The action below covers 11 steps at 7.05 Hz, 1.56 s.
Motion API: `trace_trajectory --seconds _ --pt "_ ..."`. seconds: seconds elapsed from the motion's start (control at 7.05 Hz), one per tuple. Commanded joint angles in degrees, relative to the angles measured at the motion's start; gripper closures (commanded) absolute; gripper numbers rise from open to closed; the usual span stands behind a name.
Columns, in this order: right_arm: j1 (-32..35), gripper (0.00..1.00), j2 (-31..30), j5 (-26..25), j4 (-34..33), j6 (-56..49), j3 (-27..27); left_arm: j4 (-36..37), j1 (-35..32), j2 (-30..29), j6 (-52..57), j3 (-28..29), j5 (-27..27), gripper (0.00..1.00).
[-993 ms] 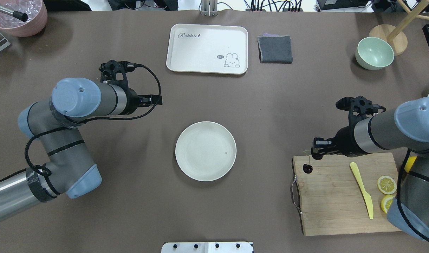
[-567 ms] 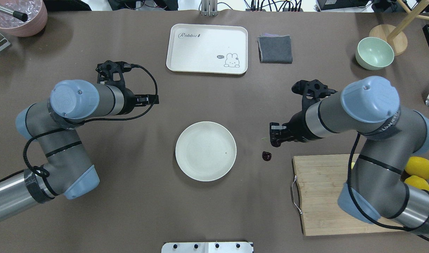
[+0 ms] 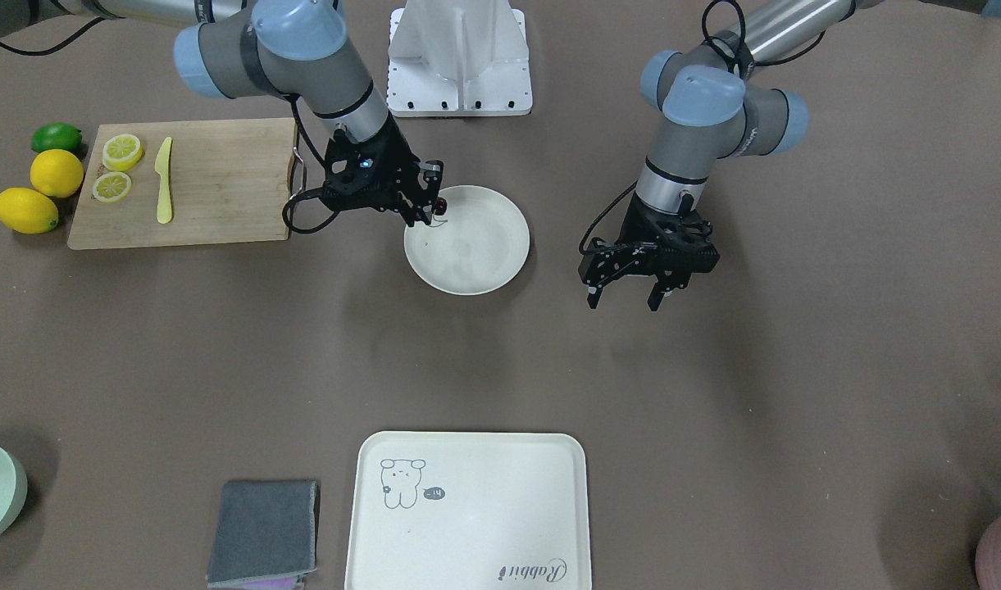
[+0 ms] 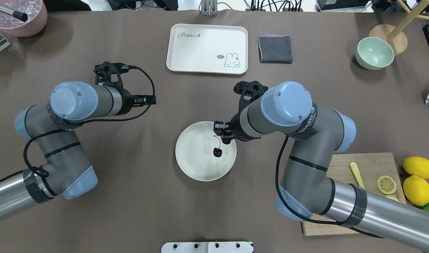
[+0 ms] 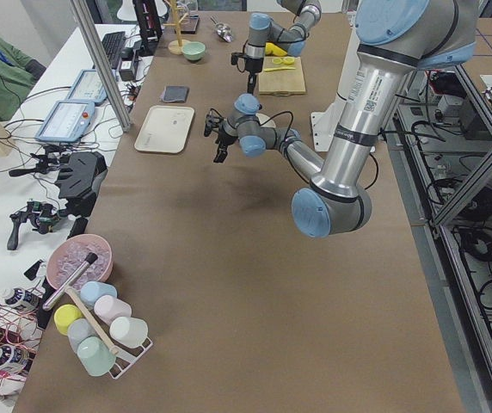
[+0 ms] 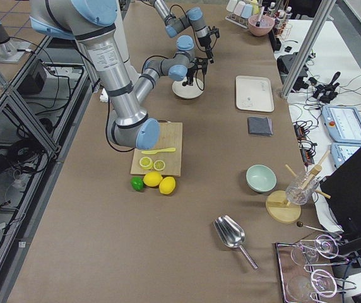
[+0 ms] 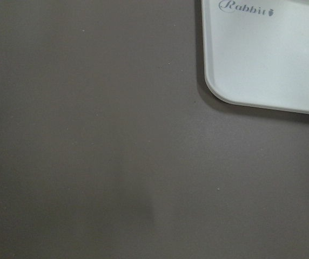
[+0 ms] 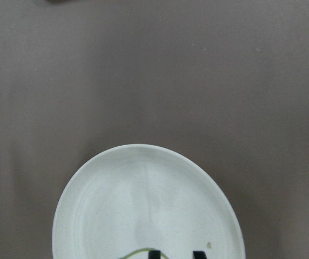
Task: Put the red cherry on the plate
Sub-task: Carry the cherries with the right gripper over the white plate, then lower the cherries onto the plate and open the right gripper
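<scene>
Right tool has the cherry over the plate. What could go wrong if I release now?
The red cherry hangs by thin stems from the right tool, near the rim of the plate in the front view; dropped, it may roll off. The stems may also snag as the tool opens.

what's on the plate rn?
Over the plate: the red cherry, stem pinched in the right gripper. It hangs clear of the plate. The gripper covers part of the rim.

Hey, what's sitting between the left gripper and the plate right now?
Nothing: only bare brown table between the left gripper and the plate, clear in the front-facing view.
</scene>
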Motion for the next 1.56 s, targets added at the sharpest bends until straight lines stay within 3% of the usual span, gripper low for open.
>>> trace_trajectory --seconds 0.0,0.57,0.71,0.85,1.13,1.42 --pt "-3.7 1.0 1.1 -4.7 0.2 0.2 -2.4 -0.1 0.0 0.0 0.0 0.1 0.0 0.02" --pt "-5.7 1.0 3.7 -6.2 5.5 1.4 -8.5 -0.1 -0.1 -0.1 0.1 1.3 0.0 0.02" --pt "-5.7 0.15 3.9 -6.2 5.5 1.4 -8.7 -0.1 -0.1 -0.1 0.1 1.3 0.0 0.02" --pt "-5.7 0.0 3.9 -6.3 5.6 2.1 -8.8 -0.1 -0.1 -0.1 0.1 1.3 0.0 0.02" --pt "-3.5 0.0 4.5 -5.1 4.1 2.4 -7.4 -0.1 -0.1 -0.1 0.3 1.3 -0.3 0.02" --pt "3.4 0.0 3.5 4.2 -6.1 0.6 -2.0 0.7 -0.9 0.0 8.4 0.8 -2.0 0.02"
